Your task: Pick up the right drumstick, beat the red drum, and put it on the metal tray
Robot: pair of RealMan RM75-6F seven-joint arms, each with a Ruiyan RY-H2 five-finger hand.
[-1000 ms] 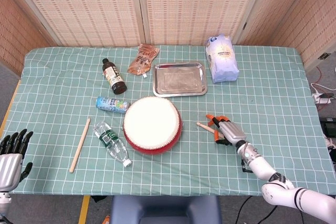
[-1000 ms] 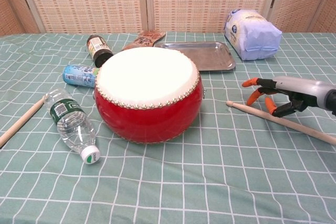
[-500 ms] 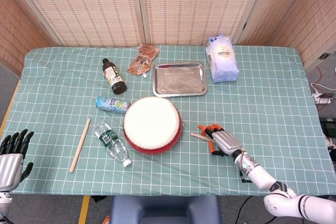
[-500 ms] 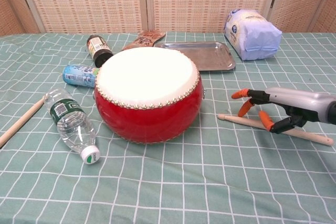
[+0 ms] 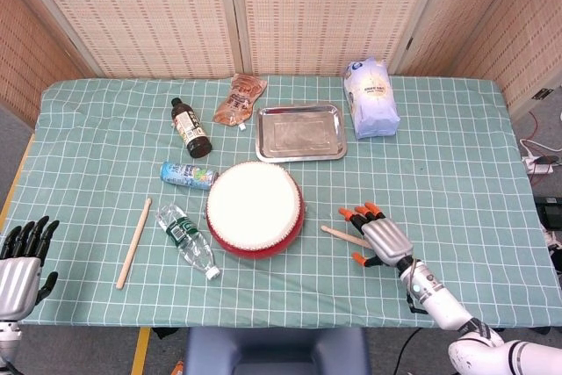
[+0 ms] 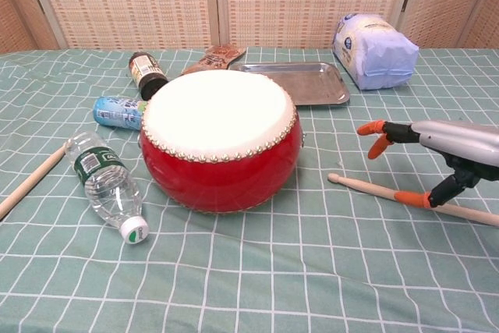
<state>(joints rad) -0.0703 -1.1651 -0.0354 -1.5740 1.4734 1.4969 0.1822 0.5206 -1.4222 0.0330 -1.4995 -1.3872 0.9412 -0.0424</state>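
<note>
left hand (image 5: pixel 19 256) is held level above the table's near left corner, fingers apart, holding nothing. two drumsticks: left drumstick (image 5: pixel 133 242) beside one water bottle (image 5: pixel 187 241); one red drum (image 5: pixel 255 209); right drumstick (image 6: pixel 405 197) flat under the right hand (image 5: pixel 378 236), fingers spread, ungripped. one metal tray (image 5: pixel 300 133) behind.

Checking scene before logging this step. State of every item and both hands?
right drumstick: flat on the cloth, under the right hand
right hand: fingers spread over the stick, not closed
left hand: open, at table edge
red drum: upright
metal tray: empty
left drumstick: lying flat
water bottle: on its side, capped
dark bottle: lying down
can: on its side
</note>
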